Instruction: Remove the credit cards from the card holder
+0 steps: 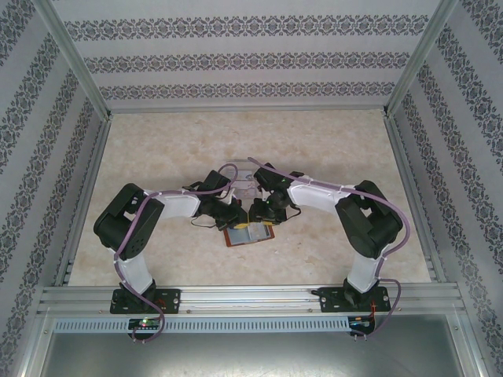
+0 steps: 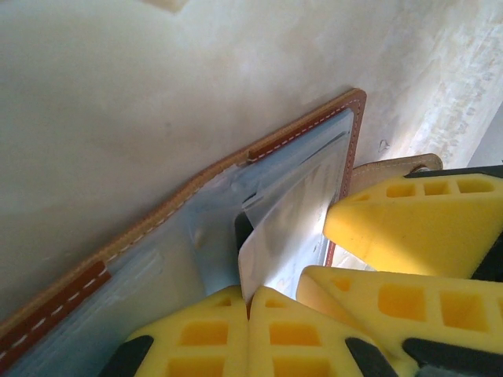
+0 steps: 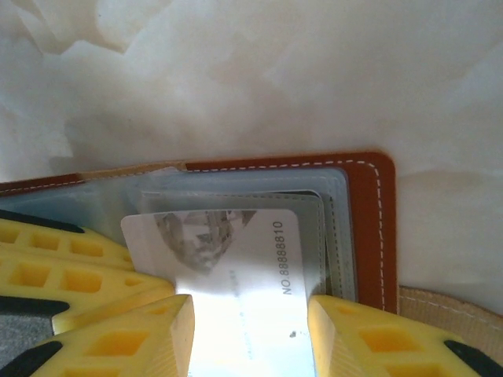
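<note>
Draw the pale credit card (image 3: 236,251) clear of its sleeve, toward 6 o'clock in the right wrist view, slow and flat, so as not to drag the card holder (image 3: 369,228) along. Note the right fingers (image 3: 369,338) part-spread astride that card; cannot tell whether clamped on it, so make sure of a firm pinch before pulling. Keep the left fingers (image 2: 206,339) closed tight together on the card's edge at 9 o'clock until then.

Find the holder lying open on the tabletop (image 1: 157,149), between the two wrists. Inside it, see this one card lying tilted, out of its sleeve, with a dark edge (image 2: 243,229) tucked behind, probably another card. At 12 o'clock of the holder in the top view, spot a clear tray (image 1: 244,185); cannot tell its contents.
</note>
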Robot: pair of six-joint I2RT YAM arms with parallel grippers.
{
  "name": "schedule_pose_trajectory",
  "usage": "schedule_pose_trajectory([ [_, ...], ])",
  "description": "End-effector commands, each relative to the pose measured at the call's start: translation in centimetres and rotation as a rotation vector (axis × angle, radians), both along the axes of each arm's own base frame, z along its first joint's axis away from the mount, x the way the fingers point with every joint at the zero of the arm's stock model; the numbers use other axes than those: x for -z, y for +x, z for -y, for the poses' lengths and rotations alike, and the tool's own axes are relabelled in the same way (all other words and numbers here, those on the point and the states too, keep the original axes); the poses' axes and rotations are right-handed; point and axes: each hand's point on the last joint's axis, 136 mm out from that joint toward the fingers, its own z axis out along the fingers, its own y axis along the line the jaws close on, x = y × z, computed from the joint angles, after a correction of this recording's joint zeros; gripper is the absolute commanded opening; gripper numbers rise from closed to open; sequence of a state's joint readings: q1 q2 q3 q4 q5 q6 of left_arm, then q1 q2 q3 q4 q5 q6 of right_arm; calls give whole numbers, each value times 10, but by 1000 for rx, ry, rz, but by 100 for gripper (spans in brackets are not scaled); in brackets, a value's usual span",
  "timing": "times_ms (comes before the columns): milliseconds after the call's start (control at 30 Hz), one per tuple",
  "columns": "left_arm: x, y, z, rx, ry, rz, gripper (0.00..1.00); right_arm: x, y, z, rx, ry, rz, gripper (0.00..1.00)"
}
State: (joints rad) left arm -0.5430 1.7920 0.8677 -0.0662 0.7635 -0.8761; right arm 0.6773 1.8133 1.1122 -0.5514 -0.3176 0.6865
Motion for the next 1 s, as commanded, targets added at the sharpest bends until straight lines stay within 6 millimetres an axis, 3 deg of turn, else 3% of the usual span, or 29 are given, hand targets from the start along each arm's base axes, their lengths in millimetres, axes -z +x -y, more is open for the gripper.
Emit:
schedule_pose_trajectory([
  [0, 10, -3, -6, -16, 35, -29, 3, 20, -9, 27, -28, -167, -28, 45],
  [967, 6, -7, -14, -25, 35, -27, 8, 22, -11, 27, -34, -186, -37, 45],
])
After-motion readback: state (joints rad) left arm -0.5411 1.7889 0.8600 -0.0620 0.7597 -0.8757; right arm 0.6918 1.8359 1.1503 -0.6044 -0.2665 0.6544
